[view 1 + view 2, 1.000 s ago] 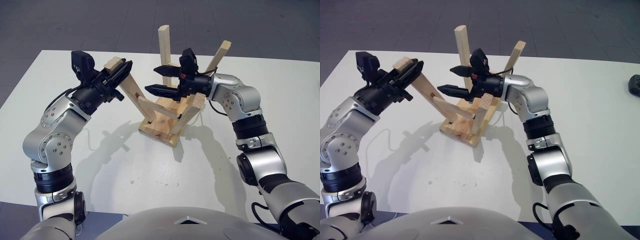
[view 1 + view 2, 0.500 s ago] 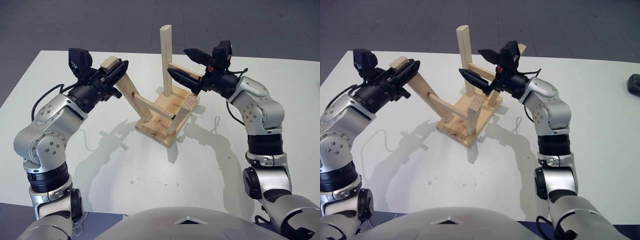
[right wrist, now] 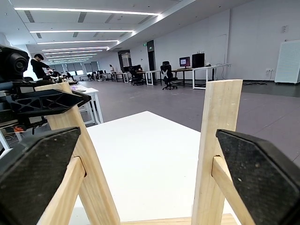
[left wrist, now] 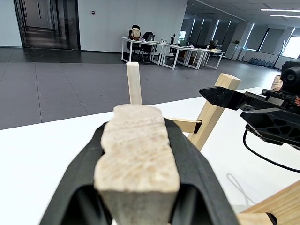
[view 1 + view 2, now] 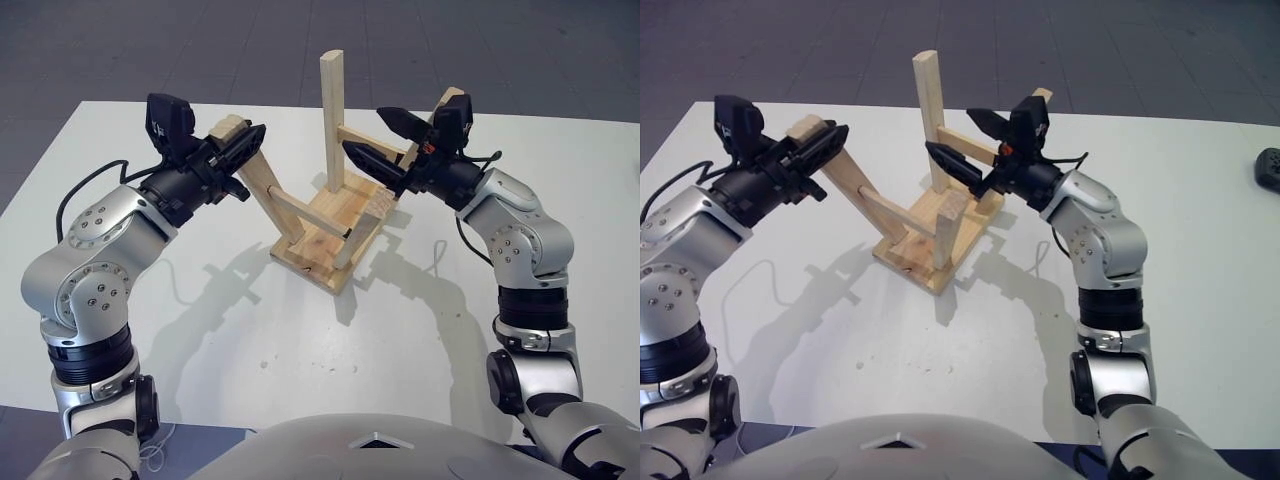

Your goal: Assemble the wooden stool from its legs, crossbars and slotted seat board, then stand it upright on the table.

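Wooden stool [image 5: 322,248]: four legs [image 5: 331,110], one leg [image 5: 262,185] clamped in left gripper [image 5: 245,146].

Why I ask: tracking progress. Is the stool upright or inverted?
Inverted: seat board lies on the table, legs point up; left claw grips one.

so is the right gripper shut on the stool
No, the right gripper has its fingers wide apart, clamped on no part of the stool.

Open office: desks [image 4: 185,50], monitors [image 3: 198,60].
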Robot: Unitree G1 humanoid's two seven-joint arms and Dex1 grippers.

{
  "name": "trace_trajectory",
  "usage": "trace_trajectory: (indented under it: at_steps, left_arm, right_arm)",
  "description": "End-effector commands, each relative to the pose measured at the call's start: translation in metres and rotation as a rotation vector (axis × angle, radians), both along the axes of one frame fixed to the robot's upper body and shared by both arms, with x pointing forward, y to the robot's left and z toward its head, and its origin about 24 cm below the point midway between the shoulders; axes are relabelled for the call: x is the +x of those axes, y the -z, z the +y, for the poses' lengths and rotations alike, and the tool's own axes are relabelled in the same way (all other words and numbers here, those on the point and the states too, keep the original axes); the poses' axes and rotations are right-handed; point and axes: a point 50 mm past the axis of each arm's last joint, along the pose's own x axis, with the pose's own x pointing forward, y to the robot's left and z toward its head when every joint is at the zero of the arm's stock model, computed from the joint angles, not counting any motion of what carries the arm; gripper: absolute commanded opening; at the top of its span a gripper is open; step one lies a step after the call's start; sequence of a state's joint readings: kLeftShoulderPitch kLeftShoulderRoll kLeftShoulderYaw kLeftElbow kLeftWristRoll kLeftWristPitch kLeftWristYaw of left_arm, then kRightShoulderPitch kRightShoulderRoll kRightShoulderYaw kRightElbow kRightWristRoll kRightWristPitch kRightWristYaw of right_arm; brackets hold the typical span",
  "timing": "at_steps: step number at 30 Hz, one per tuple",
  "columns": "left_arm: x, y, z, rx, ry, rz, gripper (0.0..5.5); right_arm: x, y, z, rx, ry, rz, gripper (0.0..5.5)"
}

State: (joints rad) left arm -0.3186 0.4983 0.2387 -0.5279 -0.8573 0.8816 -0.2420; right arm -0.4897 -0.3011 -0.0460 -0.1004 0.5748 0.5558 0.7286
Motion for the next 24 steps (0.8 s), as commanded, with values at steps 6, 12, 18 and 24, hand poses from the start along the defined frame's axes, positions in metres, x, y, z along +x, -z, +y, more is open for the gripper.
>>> trace_trajectory:
  at_steps: [6, 12, 18, 24]
  left_arm:
    - [-0.002, 0.006, 0.001, 0.027, -0.014, 0.023, 1.04]
    - [-0.002, 0.009, 0.0, 0.032, -0.01, 0.03, 1.04]
    - [0.001, 0.008, 0.003, -0.001, -0.012, 0.039, 1.04]
    - [0.003, 0.009, 0.004, -0.012, -0.01, 0.046, 1.04]
  right_arm:
    - [-0.004, 0.009, 0.02, -0.092, -0.154, 0.042, 5.4]
    - [0.009, 0.015, 0.033, -0.136, -0.193, 0.047, 5.4]
    - [0.02, 0.012, 0.044, -0.166, -0.261, 0.022, 5.4]
    - [0.026, -0.007, 0.052, -0.115, -0.334, 0.033, 5.4]
